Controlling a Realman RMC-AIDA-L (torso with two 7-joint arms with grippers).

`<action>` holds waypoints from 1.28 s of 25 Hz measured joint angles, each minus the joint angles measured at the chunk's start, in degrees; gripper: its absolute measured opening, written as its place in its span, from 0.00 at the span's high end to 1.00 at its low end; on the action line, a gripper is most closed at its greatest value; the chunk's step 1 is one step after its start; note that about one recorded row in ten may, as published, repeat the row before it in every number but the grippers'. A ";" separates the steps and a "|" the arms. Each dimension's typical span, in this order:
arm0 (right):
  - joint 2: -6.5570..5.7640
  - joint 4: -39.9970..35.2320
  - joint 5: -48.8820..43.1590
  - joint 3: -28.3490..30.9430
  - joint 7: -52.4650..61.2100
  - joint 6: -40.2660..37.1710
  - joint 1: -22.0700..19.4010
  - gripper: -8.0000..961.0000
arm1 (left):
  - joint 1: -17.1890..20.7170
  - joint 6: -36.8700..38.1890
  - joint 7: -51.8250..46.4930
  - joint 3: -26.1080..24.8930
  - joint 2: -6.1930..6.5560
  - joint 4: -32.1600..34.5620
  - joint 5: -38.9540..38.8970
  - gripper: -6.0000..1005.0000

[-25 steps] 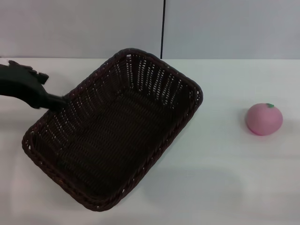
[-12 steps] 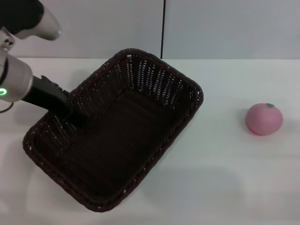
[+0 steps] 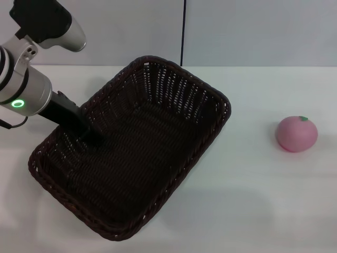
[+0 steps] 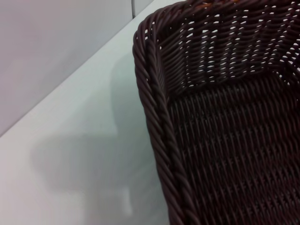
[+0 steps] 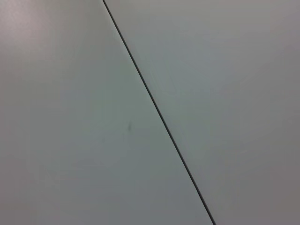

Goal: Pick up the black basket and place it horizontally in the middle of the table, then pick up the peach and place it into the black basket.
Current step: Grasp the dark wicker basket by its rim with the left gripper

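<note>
The black basket (image 3: pixel 137 153) lies diagonally on the white table (image 3: pixel 253 195), left of centre in the head view. My left gripper (image 3: pixel 88 132) reaches down over the basket's left long rim, with its dark fingers straddling the rim and still wide open. The left wrist view shows the braided rim (image 4: pixel 157 117) and the woven floor close up, but none of my fingers. The peach (image 3: pixel 297 134), pink with a small green leaf mark, sits on the table to the right, well apart from the basket. My right gripper is out of view.
A grey wall with a dark vertical seam (image 3: pixel 183 31) stands behind the table's far edge. The right wrist view shows only this wall and its seam (image 5: pixel 159 112). Bare tabletop lies between the basket and the peach.
My left arm has come in from the left and lowered onto the basket's left rim. The basket has shifted slightly to the right. The peach has not moved.
</note>
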 joint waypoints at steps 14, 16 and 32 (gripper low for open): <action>-0.09 -0.80 0.00 0.08 0.00 0.71 0.35 0.25 | -2.03 -0.67 0.30 0.94 -0.04 -0.66 0.79 0.65; -0.09 -0.94 0.00 0.94 0.31 0.72 0.31 0.25 | -2.94 -1.02 1.09 0.99 -0.05 -1.38 0.98 0.67; -0.09 -2.99 -0.01 2.99 4.24 2.28 -0.27 0.25 | -9.13 -0.64 29.79 7.81 -0.33 2.80 1.12 0.78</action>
